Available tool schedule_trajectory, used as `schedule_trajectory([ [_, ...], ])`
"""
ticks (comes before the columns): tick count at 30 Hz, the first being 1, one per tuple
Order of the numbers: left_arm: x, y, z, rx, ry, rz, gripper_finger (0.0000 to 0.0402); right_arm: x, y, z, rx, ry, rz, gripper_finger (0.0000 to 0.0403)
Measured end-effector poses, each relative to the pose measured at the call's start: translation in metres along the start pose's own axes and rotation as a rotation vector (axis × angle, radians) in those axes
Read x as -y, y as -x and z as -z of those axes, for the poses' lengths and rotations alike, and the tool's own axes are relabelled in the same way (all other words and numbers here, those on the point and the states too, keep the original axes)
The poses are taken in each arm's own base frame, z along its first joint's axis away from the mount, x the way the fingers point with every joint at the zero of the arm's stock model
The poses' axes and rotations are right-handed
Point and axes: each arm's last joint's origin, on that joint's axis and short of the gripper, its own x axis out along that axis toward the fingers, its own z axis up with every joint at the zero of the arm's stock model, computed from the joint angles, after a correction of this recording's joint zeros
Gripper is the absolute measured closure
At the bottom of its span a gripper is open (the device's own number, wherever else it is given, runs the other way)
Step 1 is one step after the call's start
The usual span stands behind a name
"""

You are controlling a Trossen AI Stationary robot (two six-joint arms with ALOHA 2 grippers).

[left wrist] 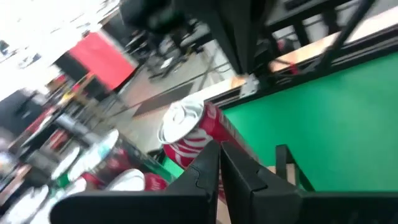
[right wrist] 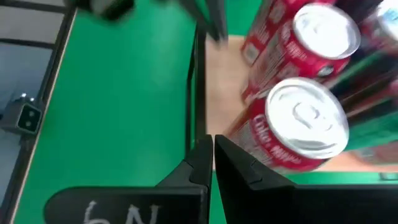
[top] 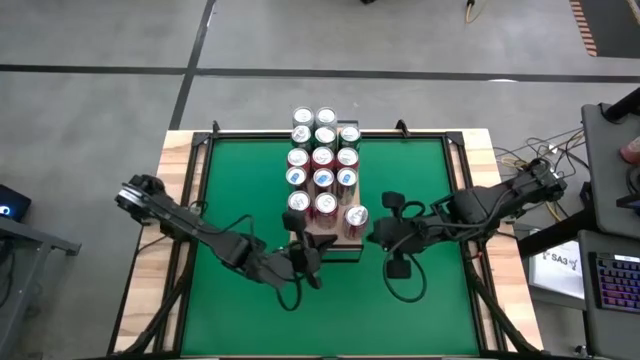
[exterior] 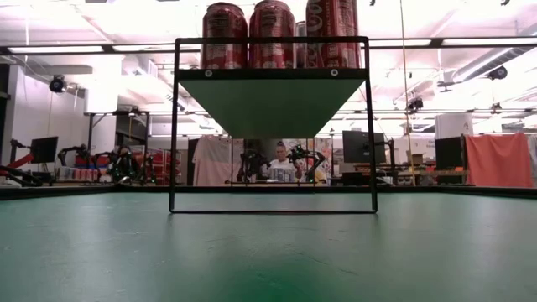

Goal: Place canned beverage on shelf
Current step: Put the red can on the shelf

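Red cans [top: 323,165] are crowding the wooden shelf [top: 345,243] on the green table [top: 240,190]; the left gripper [top: 304,262] and right gripper [top: 378,235] are sitting closed and empty beside it, workshop behind.

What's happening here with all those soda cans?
Two robot arms are stocking red cans onto a small wooden shelf on a green table. Right now neither holds one: the left gripper sits at the shelf's near end and the right gripper beside it, both closed and empty.
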Motion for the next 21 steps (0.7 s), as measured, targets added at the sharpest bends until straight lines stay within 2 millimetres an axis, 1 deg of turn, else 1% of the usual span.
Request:
schedule_trajectory([
  [5,-0.033,0.026,-0.009,0.045,-0.019,0.125,0.0402,0.0,-0.009,0.011,-0.065,-0.024,0.007,0.0394],
  [8,-0.053,0.041,-0.006,0.079,-0.012,0.14,0.0402,0.001,-0.016,0.015,-0.078,-0.029,0.018,0.0394],
  [11,-0.069,0.054,0.0,0.139,0.022,0.137,0.0402,0.005,-0.021,0.015,-0.072,-0.042,0.039,0.0394],
  [15,-0.083,0.068,0.013,0.227,0.077,0.122,0.0402,0.012,-0.024,0.014,-0.062,-0.052,0.066,0.0394],
  [21,-0.093,0.08,0.035,0.31,0.152,0.087,0.0402,0.02,-0.027,0.009,-0.033,-0.026,0.064,0.0394],
])
